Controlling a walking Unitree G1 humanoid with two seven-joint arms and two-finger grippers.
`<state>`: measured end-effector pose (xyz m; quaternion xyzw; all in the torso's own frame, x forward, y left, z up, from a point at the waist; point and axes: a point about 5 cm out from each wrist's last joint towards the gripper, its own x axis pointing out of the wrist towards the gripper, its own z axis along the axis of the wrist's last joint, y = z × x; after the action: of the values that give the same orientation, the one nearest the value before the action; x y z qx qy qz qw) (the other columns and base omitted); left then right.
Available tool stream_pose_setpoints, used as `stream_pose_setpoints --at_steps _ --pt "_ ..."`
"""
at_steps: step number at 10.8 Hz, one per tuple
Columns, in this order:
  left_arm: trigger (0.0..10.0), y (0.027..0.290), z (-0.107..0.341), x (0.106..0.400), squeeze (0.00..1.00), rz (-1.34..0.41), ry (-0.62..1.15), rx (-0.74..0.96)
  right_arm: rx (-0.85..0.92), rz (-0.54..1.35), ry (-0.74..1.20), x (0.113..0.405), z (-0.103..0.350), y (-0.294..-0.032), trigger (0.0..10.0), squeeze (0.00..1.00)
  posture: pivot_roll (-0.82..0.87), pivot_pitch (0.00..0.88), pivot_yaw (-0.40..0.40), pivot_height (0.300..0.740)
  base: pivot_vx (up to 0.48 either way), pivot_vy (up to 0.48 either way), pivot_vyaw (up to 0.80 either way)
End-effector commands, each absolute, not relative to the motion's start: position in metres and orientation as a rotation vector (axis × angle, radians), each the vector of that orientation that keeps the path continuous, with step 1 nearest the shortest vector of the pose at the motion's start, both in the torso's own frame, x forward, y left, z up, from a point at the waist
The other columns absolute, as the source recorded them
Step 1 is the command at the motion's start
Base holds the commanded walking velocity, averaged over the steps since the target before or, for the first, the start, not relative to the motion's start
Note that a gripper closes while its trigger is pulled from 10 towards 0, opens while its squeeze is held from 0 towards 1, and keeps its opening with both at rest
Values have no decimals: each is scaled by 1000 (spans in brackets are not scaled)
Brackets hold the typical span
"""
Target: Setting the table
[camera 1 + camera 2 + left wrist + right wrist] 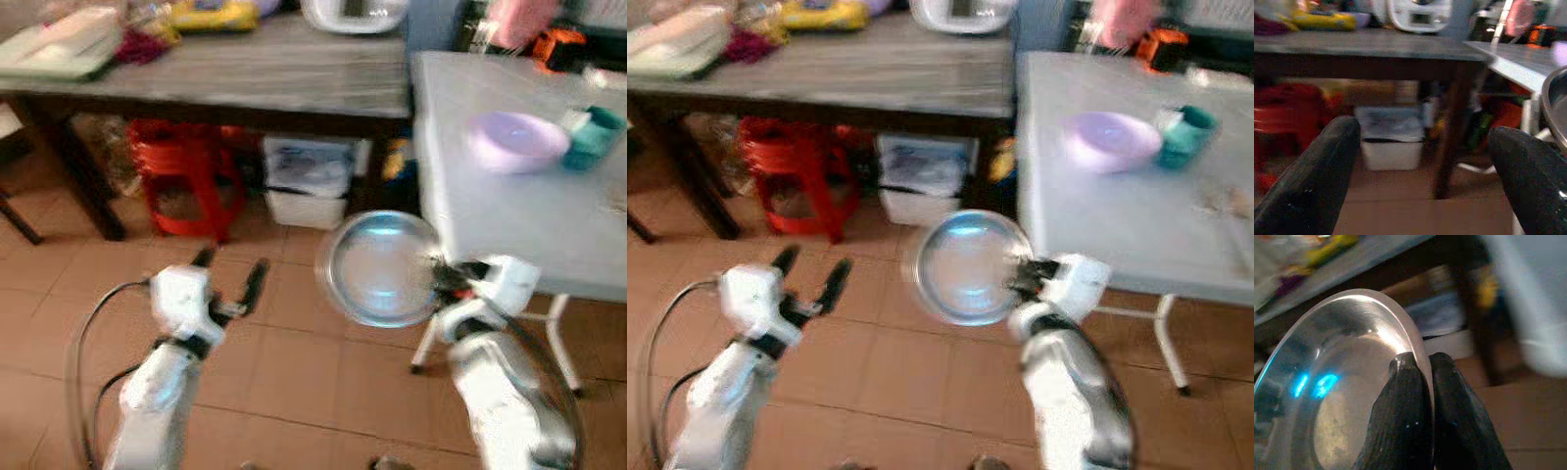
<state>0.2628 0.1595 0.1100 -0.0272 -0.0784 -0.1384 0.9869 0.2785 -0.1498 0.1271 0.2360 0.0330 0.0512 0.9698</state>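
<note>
left eye view: the right gripper (438,277) is clamped on the rim of a shiny metal plate (380,268), holding it out over the tiled floor (294,372), just beside the near corner of the white table (509,215). on that table sit a lilac bowl (516,140) and a teal cup (595,137). the left gripper (231,276) hangs in front of the robot with its two fingers spread and nothing between them. a grey wooden table (255,73) stands further back, with a red stool (181,171) and a white bin (309,179) under it.

right eye view: same scene, and the plate is above the white table's top and short of its edge.

left wrist view: both black fingers (1312,181) splayed wide, empty, and the plate's edge peeks in beside one of them.

right wrist view: two fingertips (1405,401) pinch the plate's thin rim, one on each face.

risk, as i read it: it's a narrow edge grip on slick metal, so the plate could pivot or slip. if it's lowered too soon, it could knock the table corner. set down too far in, it could bump the bowl.
</note>
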Motion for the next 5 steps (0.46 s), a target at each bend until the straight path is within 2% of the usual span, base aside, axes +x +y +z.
stream_pose_setpoints --at_steps 1,5 --pt "10000 156 111 262 0 -283 -166 -54 459 78 52 279 129 -158 10000 0 -57 144 21 740 0 480 0" --pt "10000 155 110 264 0 -282 -164 -53 448 84 44 281 129 -157 10000 0 -52 134 23 740 0 480 0"
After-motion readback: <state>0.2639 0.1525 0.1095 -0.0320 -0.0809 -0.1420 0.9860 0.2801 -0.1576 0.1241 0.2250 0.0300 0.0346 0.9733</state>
